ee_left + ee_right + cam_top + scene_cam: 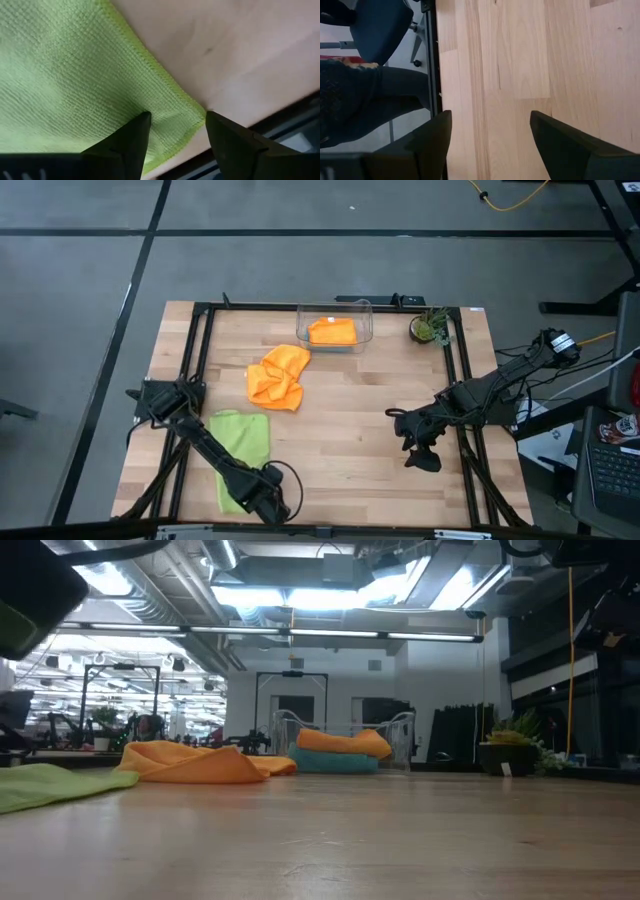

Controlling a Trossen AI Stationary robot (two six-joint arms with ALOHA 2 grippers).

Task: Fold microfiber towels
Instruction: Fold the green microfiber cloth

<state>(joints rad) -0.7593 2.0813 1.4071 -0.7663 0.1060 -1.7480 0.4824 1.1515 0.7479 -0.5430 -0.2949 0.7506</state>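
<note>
A lime green towel (240, 445) lies spread flat on the table's near left part. My left gripper (268, 502) points down, open, over the towel's near right corner (192, 120), one finger over the cloth and one at the corner's edge. A crumpled orange towel (277, 377) lies on the wood mid-table. In the clear bin (362, 320) at the far edge, a folded orange towel (340, 743) rests on a folded teal towel (335, 763). My right gripper (420, 448) hangs open above bare wood at the right. My left gripper straddles the green towel's near right corner (192, 120) from above. I cannot tell whether its fingertips (142, 122) touch the cloth. The towel lies flat on the table in a single layer here.
A small potted plant (430, 328) stands at the far right, beside the bin. Black frame rails (462, 380) run along the table's sides and far edge. Bare wood (350, 430) lies between the green towel and my right gripper.
</note>
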